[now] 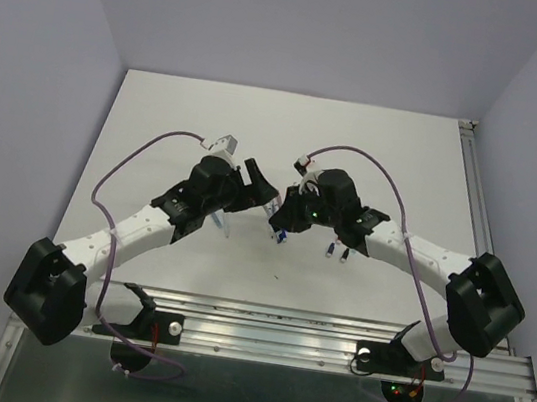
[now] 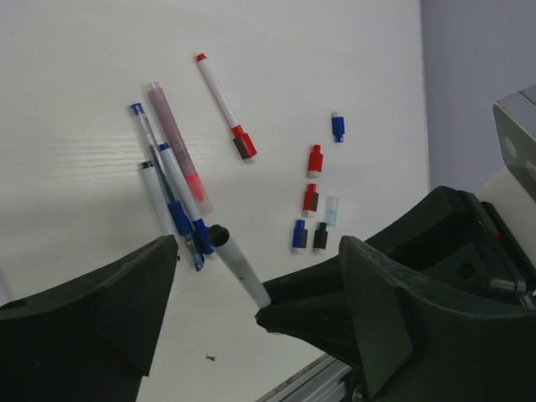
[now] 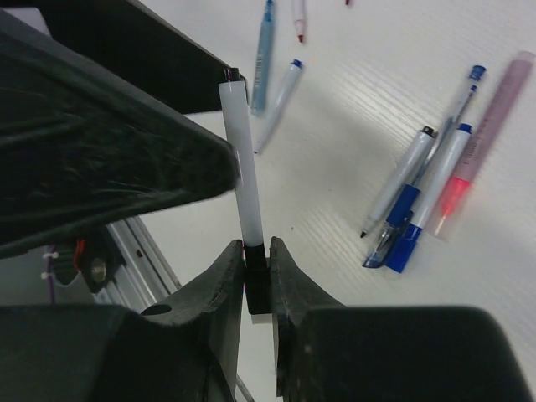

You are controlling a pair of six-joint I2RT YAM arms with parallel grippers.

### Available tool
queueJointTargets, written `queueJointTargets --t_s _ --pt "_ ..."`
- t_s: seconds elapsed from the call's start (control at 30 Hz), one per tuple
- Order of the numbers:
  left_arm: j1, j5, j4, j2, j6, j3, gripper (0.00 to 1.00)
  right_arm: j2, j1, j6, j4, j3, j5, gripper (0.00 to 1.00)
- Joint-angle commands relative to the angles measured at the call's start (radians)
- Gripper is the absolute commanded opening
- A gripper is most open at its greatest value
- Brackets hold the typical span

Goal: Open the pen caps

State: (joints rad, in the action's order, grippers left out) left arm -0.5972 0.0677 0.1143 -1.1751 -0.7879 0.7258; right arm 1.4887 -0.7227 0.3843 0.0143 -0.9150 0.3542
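Note:
My right gripper [image 3: 255, 247] is shut on the black cap [image 3: 257, 280] of a white-barrelled pen [image 3: 243, 159] and holds it above the table. In the left wrist view that pen [image 2: 241, 270] lies between the spread fingers of my left gripper [image 2: 260, 251], which is open and does not touch it. In the top view the two grippers meet mid-table, left [image 1: 256, 181] and right [image 1: 281, 218]. Several loose caps lie on the table: blue [image 2: 337, 127], red [image 2: 315, 160], black [image 2: 320, 236]. Other pens lie in a bunch [image 2: 172, 201], and a red-capped one [image 2: 224, 105] lies apart.
More pens lie beneath my right gripper [image 3: 419, 201], with a pink one [image 3: 481, 142] beside them and others farther off [image 3: 268, 59]. An aluminium rail [image 1: 330, 332] runs along the table's near edge. A small speck [image 2: 210, 358] lies near it.

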Motion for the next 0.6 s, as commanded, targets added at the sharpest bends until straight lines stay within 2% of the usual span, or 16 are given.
queueJointTargets --t_s 0.0,0.1,0.13,0.2,0.23,0.3,0.33,0.43,0.57 --pt "-0.015 0.089 0.113 -0.021 -0.04 -0.016 0.83 -0.018 -0.011 0.082 0.171 0.019 0.087 0.1" --pt "-0.018 0.107 0.116 -0.043 -0.05 -0.02 0.63 -0.018 -0.011 0.122 0.219 0.024 0.092 0.1" --pt "-0.019 0.107 0.117 -0.044 -0.05 -0.02 0.47 -0.018 -0.011 0.131 0.225 0.025 0.089 0.1" --pt "-0.019 0.118 0.117 -0.043 -0.053 -0.019 0.23 -0.013 -0.011 0.143 0.231 0.022 0.08 0.1" --pt "-0.019 0.132 0.117 -0.037 -0.053 -0.019 0.0 -0.012 -0.011 0.146 0.227 0.018 0.077 0.11" --pt "-0.021 0.139 0.125 -0.023 -0.057 -0.019 0.0 -0.007 -0.011 0.151 0.225 0.018 0.078 0.15" --pt "-0.019 0.13 0.131 -0.006 -0.06 -0.025 0.0 -0.005 -0.011 0.154 0.222 0.015 0.08 0.26" --pt "-0.021 0.095 0.137 0.028 -0.071 -0.037 0.0 0.011 -0.011 0.151 0.194 -0.005 0.097 0.5" --pt "-0.023 0.077 0.137 0.046 -0.079 -0.039 0.0 0.057 -0.012 0.14 0.177 -0.028 0.138 0.52"
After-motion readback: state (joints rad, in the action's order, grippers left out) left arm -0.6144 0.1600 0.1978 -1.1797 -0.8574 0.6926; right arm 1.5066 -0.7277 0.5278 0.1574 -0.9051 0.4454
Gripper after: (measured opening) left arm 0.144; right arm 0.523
